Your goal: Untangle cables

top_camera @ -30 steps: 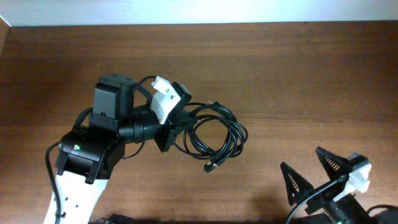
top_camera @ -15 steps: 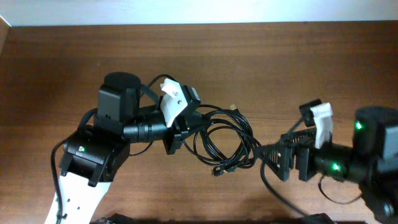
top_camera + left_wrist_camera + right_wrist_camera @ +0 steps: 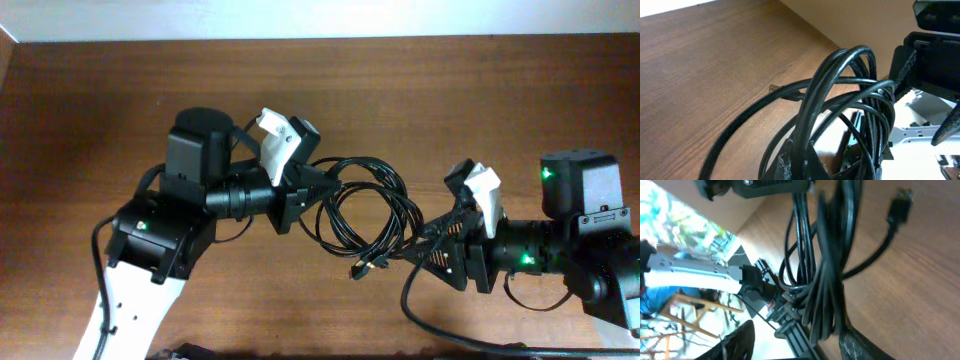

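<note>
Clamping cables (image 3: 365,200), left hand (image 3: 322,186), fingertips mostly hidden

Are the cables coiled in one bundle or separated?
One bundle: the cables form overlapping loops bunched together, with one plug end sticking out.

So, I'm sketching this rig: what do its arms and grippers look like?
Both are mostly black with boxy joint housings and small green lights. The left arm has a white lower link; the right arm has a thick black wire. Each wrist carries a white bracket. The left gripper and right gripper have black triangular fingers.
</note>
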Available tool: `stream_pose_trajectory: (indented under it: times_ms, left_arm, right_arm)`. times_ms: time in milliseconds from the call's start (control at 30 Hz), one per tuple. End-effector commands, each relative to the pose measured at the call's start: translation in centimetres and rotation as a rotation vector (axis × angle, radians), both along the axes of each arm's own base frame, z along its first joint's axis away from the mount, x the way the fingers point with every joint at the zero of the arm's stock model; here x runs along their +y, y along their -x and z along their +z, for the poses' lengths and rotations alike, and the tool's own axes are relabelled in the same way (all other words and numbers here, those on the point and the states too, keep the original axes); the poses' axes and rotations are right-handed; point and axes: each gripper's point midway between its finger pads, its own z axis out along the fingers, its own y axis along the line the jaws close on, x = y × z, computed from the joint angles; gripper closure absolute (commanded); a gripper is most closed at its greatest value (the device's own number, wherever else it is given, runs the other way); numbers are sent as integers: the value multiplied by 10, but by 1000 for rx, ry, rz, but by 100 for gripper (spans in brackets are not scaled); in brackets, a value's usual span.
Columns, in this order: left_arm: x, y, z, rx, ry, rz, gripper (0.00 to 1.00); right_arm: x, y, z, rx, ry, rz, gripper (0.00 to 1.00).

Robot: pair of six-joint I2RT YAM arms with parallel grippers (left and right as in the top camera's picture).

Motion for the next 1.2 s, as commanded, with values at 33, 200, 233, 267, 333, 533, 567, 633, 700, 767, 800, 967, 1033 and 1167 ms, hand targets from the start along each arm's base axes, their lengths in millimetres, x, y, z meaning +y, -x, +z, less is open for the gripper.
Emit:
stream_pose_trajectory:
  times_ms: [33,200,233,267,333,533,567,633,700,767,800,967,1033,1167]
  left_arm:
    - [-13,10,16,-12,47,-55,100]
    - [-29,19,20,-52,46,-99,100]
    - [-29,19,21,-58,45,-96,100]
    - [-29,18,21,-59,46,-96,100]
    - [-26,11,18,-48,27,-43,100]
    - [-11,-16,8,40,-8,178,100]
    - [-11,-15,8,41,-8,177,100]
    - [-7,-20,6,43,-19,214,100]
    - [8,-37,0,122,-21,390,100]
    - [17,-45,-2,177,0,496,100]
    - [19,-47,-2,189,6,526,100]
    - [27,-51,-2,240,35,611,100]
    - [29,-48,0,250,45,623,100]
    - [34,-37,1,258,38,624,100]
  right_arm:
    - [4,4,10,-45,-29,38,49]
    - [4,3,11,-50,-30,39,78]
    - [4,3,11,-50,-30,38,87]
    - [4,3,11,-50,-30,38,96]
    - [4,3,11,-49,-30,38,96]
    - [3,6,7,-28,-20,34,96]
    - [3,6,7,-27,-19,34,96]
    - [3,6,7,-26,-19,33,96]
    - [2,7,5,-13,-9,28,96]
    - [-2,8,-1,7,19,14,96]
    - [-2,9,-2,13,23,12,96]
    - [-2,7,-1,0,21,11,96]
    - [0,0,4,-37,10,5,96]
    - [-11,-37,8,-51,46,-192,96]
